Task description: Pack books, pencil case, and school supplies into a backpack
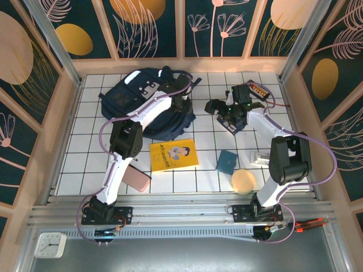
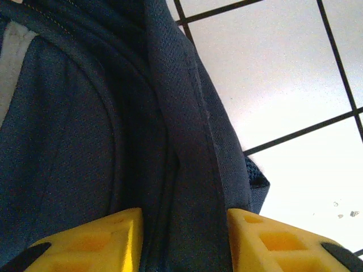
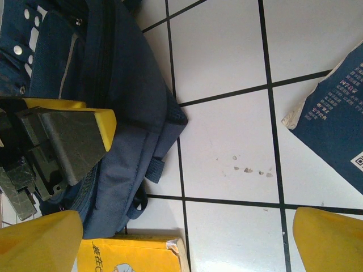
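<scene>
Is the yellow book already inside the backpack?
No, the yellow book lies flat on the table, just outside the backpack.

The right hand (image 3: 184, 241) hangs over the white tiled desk (image 3: 227, 62), its yellow fingers (image 3: 39, 241) spread wide. The navy backpack (image 3: 130, 96) lies at left, with the left hand's yellow-tipped finger (image 3: 76, 133) over it. A yellow book (image 3: 130, 256) sits just beside the backpack's lower edge, a navy book (image 3: 334, 124) at right
</scene>
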Tool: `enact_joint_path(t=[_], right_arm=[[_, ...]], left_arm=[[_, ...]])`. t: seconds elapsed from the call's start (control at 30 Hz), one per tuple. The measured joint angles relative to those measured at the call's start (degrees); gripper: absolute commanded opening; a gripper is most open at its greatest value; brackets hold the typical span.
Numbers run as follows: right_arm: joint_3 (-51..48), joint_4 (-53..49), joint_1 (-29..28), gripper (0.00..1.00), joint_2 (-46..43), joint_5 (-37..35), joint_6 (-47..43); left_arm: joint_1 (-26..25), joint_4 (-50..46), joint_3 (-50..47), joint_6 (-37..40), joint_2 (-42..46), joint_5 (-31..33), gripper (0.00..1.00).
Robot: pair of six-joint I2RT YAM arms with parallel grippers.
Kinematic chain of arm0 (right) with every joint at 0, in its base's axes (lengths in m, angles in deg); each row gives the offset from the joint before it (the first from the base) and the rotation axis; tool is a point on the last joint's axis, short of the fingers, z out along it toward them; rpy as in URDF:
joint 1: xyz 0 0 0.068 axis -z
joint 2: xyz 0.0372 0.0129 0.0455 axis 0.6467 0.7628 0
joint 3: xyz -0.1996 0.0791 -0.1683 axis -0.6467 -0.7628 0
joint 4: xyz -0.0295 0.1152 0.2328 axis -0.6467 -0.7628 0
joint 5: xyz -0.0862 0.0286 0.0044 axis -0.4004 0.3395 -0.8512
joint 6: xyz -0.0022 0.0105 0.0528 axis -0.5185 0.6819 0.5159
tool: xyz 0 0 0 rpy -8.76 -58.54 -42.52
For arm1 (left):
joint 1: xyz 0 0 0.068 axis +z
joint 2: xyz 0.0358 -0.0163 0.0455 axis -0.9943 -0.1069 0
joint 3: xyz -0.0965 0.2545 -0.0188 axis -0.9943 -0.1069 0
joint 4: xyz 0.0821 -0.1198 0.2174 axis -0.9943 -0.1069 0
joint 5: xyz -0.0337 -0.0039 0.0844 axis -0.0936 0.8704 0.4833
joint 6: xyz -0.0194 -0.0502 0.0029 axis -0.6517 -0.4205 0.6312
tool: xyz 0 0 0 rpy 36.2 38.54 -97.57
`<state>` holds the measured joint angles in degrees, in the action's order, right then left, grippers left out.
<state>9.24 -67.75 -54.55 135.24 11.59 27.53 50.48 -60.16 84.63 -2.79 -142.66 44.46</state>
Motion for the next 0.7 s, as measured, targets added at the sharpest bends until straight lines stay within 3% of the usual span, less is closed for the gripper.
enact_joint_path(t=[0.37, 0.53, 0.7], right_arm=[[0.00, 0.00, -0.11, 0.96, 0.00, 0.37, 0.13], [-0.15, 0.02, -0.15, 0.96, -0.04, 0.35, 0.13], [-2.25, 0.04, -0.33, 0.96, -0.90, 0.37, 0.50]], left_arm=[[0.07, -0.46, 3.32, -0.04, -2.60, 0.11, 0.42], [0.28, -1.09, 4.52, -0.90, -3.19, 0.63, 0.23], [0.46, -1.51, 4.98, -0.79, -3.17, 1.09, 0.20]])
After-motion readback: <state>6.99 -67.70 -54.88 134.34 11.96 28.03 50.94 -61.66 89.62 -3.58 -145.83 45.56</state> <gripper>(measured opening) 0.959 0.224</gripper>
